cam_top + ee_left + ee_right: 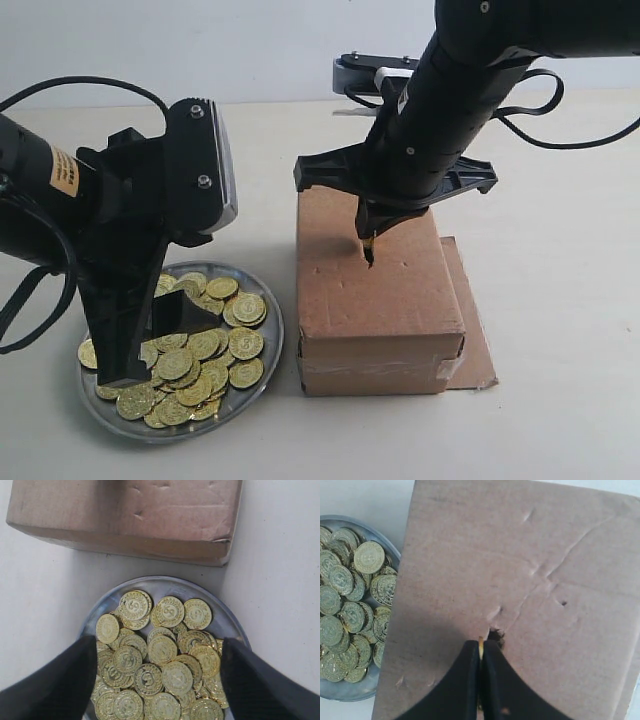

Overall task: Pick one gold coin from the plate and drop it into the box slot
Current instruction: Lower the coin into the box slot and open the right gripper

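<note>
Right gripper [368, 255] is at centre frame in the exterior view, pointing down over the top face of the box [375, 290]. Its jaws are pinched almost together. You have the gold coin [481, 644] clamped on edge between them, and only a thin gold sliver shows at the tips in the right wrist view.

The box slot [496, 632] is a small ragged dark cut just beside the coin's edge. You cannot tell from these views whether the coin has touched or entered it. The box top is dented and creased around the slot.

Left gripper [150, 335] is at lower left of the exterior view, over the plate [278, 340]. Its jaws are spread wide, one finger [50, 690] on each side of the pile of coins [160, 665], with nothing gripped. The fingertips are well above the coins, not touching them.

The plate sits just left of the box, near it but apart, with a strip of table [560, 300] showing between them in the left wrist view. The pile of coins covers most of the plate floor, several layers deep.

A flat cardboard flap [470, 330] sticks out along the box's right side, lying on the table.
</note>
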Robot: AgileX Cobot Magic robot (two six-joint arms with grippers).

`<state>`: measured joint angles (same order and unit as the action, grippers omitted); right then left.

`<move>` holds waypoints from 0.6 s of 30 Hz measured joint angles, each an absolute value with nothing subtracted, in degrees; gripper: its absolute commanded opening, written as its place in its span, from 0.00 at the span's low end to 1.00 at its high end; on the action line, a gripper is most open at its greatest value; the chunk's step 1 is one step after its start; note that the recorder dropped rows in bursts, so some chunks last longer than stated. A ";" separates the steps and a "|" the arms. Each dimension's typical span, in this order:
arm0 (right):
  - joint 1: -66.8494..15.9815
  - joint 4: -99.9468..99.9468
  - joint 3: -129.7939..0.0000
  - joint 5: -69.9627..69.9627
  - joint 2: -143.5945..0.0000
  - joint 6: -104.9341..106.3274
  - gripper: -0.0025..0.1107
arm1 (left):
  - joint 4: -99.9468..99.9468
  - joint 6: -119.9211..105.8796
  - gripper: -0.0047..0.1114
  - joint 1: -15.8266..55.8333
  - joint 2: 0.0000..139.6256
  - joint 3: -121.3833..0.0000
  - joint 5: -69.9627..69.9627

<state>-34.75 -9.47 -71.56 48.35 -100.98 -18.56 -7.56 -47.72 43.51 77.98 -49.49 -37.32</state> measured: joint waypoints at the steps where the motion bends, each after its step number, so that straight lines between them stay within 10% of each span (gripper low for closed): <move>1: -34.75 -9.47 -71.56 48.35 -100.98 -18.56 0.02 | -7.56 -47.72 0.62 43.51 77.98 -49.49 -37.32; 18: -34.75 -7.74 -71.56 49.25 -100.98 -21.15 0.02 | -7.56 -47.72 0.62 43.51 77.98 -49.49 -37.32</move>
